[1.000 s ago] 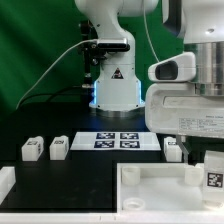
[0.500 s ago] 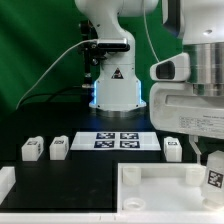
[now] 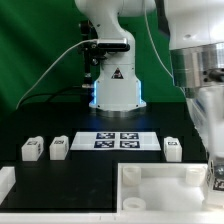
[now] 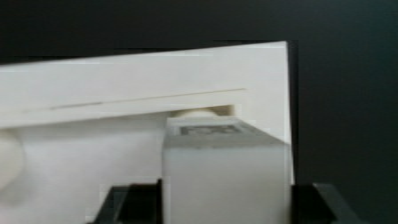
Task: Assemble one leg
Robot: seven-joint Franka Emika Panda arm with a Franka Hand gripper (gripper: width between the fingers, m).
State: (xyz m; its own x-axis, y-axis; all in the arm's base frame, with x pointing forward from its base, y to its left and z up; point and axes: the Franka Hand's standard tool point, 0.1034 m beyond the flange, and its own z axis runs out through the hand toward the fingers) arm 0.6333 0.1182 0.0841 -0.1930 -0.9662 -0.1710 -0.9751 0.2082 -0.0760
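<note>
My gripper (image 3: 213,170) is at the exterior view's lower right, shut on a white leg (image 3: 216,181) whose tag shows at the frame edge. It holds the leg low over the near right corner of the large white panel (image 3: 160,190). In the wrist view the leg (image 4: 222,165) stands between the dark fingers (image 4: 137,205), its end against the panel's corner (image 4: 125,100). I cannot tell whether the leg is seated in a socket. Three more legs lie on the table: two at the left (image 3: 31,150) (image 3: 58,148) and one at the right (image 3: 172,149).
The marker board (image 3: 118,140) lies flat in front of the robot base (image 3: 115,90). A white block (image 3: 5,185) sits at the lower left edge. The arm's upper links fill the exterior view's upper right.
The arm has turned at the right. The gripper with the leg has stayed low over the panel's right corner.
</note>
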